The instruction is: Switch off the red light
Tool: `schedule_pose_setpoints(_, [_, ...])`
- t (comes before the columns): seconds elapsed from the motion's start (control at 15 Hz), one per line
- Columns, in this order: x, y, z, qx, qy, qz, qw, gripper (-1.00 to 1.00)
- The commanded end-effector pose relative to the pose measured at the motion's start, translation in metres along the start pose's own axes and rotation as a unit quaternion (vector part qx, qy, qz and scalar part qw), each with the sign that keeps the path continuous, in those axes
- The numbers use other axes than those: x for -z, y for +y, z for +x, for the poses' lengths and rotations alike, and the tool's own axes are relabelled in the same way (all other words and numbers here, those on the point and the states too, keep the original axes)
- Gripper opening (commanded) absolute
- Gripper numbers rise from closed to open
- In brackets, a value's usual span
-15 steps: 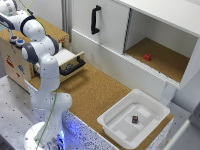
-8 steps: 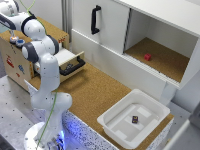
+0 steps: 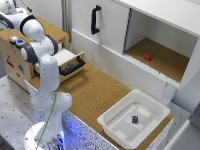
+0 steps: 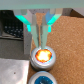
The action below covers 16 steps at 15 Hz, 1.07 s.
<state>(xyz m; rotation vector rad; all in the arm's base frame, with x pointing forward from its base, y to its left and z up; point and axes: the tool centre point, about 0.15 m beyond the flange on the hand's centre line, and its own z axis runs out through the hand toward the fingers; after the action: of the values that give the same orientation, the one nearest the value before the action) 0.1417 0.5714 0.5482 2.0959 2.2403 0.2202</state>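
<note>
The red light (image 4: 43, 55) is a round button in a silver ring, glowing orange-red on top of the wooden box (image 3: 15, 62). In the exterior view the same red light (image 3: 13, 38) sits at the box's top near its left end. My gripper (image 4: 42, 42) hangs straight above it with its fingers together, tips at or just over the glowing cap; whether they touch cannot be told. In the exterior view the gripper (image 3: 12, 33) points down at the box top. A blue button (image 4: 42, 80) sits right beside the red one.
An open drawer (image 3: 70, 62) sticks out of the wooden box. A white bin (image 3: 116, 120) holding a small dark object (image 3: 135, 119) stands on the cork table. Behind is a white cabinet with a black handle (image 3: 95, 20) and a red block (image 3: 147, 57) in its open compartment.
</note>
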Motion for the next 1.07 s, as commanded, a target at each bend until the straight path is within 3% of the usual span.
schedule_pose_setpoints(0.0, [0.012,0.002,-0.014,-0.046,0.011,0.046,0.998,1.00])
schedule_pose_setpoints(0.27, [0.014,-0.006,-0.033,-0.081,0.009,0.044,0.996,1.00])
schedule_pose_setpoints(0.73, [0.008,0.002,-0.065,-0.056,0.055,0.041,0.996,1.00])
schedule_pose_setpoints(1.0, [-0.015,0.005,-0.092,-0.033,0.070,0.076,0.994,1.00])
